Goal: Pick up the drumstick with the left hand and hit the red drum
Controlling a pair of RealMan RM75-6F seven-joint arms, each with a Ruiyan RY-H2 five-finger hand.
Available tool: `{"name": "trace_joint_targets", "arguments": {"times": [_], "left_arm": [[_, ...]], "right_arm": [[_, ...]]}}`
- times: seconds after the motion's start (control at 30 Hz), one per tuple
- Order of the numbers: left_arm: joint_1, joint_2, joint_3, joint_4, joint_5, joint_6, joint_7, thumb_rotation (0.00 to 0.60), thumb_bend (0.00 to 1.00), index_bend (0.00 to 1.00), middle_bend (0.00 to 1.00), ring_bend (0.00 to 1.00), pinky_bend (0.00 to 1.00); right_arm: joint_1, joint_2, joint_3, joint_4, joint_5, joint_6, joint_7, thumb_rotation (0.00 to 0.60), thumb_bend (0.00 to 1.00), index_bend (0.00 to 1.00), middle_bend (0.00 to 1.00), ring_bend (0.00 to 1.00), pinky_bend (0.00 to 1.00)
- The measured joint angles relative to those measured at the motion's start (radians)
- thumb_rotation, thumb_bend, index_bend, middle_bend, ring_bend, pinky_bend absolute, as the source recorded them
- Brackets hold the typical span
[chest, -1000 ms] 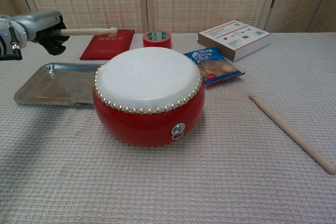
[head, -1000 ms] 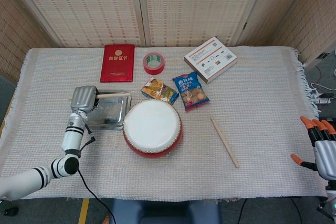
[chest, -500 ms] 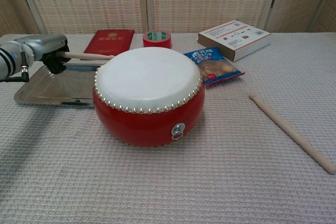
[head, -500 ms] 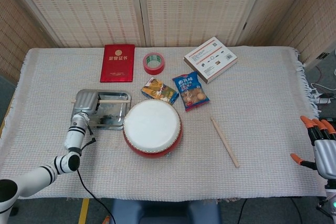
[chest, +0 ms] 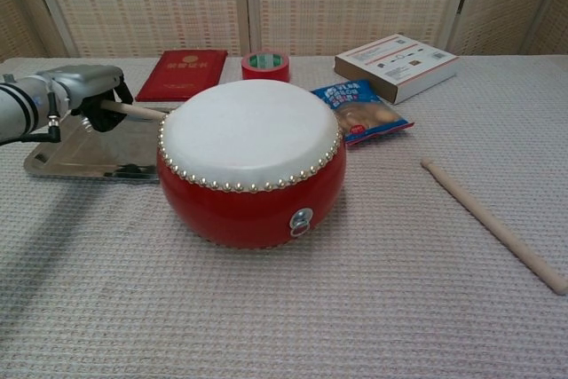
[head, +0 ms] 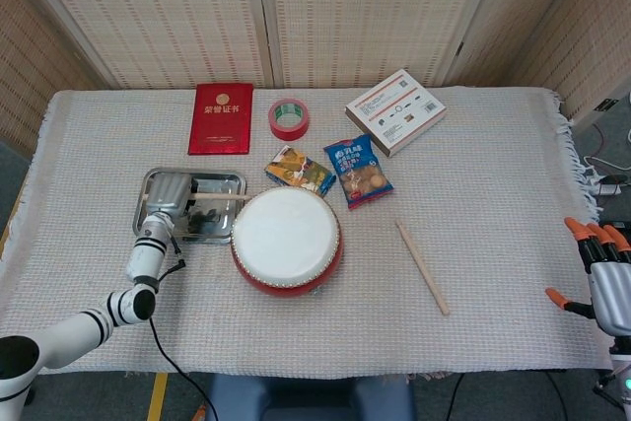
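I see a red drum (chest: 251,161) with a white skin, a pale wooden drumstick (chest: 133,111) in my silver left hand (chest: 87,86), a dark red booklet (head: 221,117), red-and-green tape (head: 289,117), and orange fingertips (head: 589,234) on my right hand (head: 603,278).

Left hand (chest: 84,86) clenched (right hand (head: 603,278) splayed)

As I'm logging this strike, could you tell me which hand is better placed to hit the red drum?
Left. The left hand holds a drumstick right beside the red drum; the right hand idles at the table's right edge.
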Motion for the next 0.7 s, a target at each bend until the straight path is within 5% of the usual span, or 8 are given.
{"name": "trace_joint_targets", "arguments": {"times": [0.27,0.5,0.7], "left_arm": [[0.000,0.001,0.001,-0.013,-0.008,-0.007,0.019,0.600,0.44,0.29,0.24,0.18,0.42],[-0.002,0.011,0.001,-0.021,-0.018,-0.024,0.029,0.600,0.39,0.15,0.09,0.02,0.21],[-0.005,0.034,0.007,-0.053,-0.042,-0.046,0.048,0.600,0.32,0.04,0.01,0.00,0.09]], "right_arm": [[-0.003,0.002,0.000,-0.002,0.002,0.004,0.000,0.600,0.09,0.07,0.13,0.00,0.09],[-0.003,0.001,0.001,-0.002,0.002,0.004,0.000,0.600,0.09,0.07,0.13,0.00,0.09],[-0.002,0.000,0.001,-0.004,0.002,0.002,-0.003,0.600,0.09,0.07,0.13,0.00,0.09]]}}
